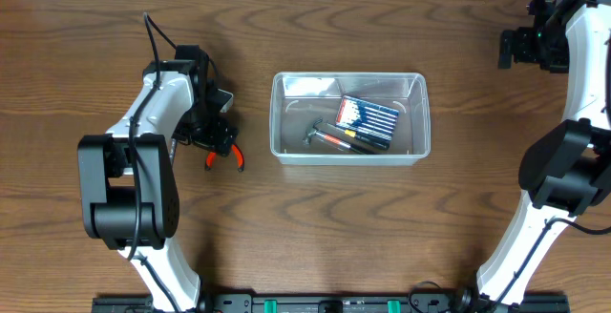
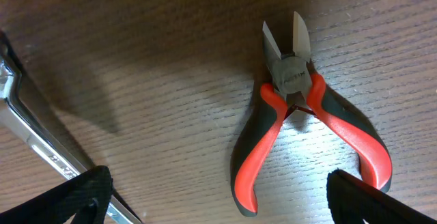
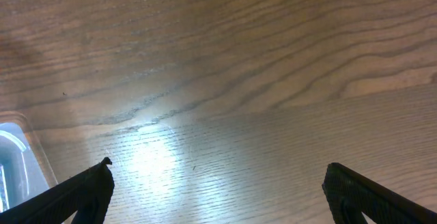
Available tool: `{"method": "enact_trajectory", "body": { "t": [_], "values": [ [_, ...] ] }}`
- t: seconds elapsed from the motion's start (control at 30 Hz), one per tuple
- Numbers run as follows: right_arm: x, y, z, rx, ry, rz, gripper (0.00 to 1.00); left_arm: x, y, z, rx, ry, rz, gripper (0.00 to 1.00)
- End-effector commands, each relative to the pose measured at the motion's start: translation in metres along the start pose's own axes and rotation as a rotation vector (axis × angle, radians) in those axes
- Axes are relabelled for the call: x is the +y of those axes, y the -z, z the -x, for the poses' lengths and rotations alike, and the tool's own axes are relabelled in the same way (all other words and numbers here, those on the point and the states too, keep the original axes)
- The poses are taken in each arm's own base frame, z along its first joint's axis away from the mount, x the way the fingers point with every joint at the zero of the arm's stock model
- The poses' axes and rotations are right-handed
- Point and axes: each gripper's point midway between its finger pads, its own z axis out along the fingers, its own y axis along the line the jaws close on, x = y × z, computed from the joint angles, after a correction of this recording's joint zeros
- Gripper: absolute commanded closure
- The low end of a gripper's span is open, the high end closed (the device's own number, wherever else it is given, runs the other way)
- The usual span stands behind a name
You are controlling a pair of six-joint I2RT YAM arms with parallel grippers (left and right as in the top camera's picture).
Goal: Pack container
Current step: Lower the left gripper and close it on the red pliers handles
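The clear container point(image 1: 276, 117) stands mid-table, holding a blue flat box point(image 1: 368, 115), a small hammer-like tool point(image 1: 316, 134) and a black-and-orange pen-shaped tool point(image 1: 355, 142). Left of it, red-and-black-handled cutting pliers point(image 1: 225, 157) lie on the wood. My left gripper point(image 1: 214, 130) hovers just above them. In the left wrist view the pliers point(image 2: 300, 128) lie ahead of the open left gripper point(image 2: 218, 203), handles toward it, nothing held. My right gripper point(image 3: 218, 186) is open over bare wood at the far right point(image 1: 511, 48), empty.
A silver metal tool point(image 2: 31, 138) lies on the table to the left of the pliers, partly under the left arm. A corner of the container point(image 3: 13, 156) shows at the left edge of the right wrist view.
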Motion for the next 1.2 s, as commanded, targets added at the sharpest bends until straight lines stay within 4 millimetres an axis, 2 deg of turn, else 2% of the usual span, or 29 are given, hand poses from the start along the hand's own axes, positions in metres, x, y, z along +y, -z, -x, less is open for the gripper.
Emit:
{"method": "enact_trajectory", "body": {
  "t": [0.0,0.37,0.93,1.17],
  "values": [
    [0.002,0.010,0.001,-0.021,-0.009,0.003,0.01,0.002,-0.002,-0.001,0.003,-0.007,0.005,0.02],
    [0.002,0.010,0.001,-0.021,-0.009,0.003,0.01,-0.003,-0.002,0.013,-0.056,-0.007,-0.028,0.00],
    [0.002,0.010,0.001,-0.021,-0.009,0.003,0.01,-0.002,-0.002,0.013,-0.056,-0.006,-0.027,0.04],
    [0.002,0.010,0.001,-0.021,-0.009,0.003,0.01,-0.004,-0.016,0.009,-0.015,-0.006,-0.043,0.03]
  ]
}}
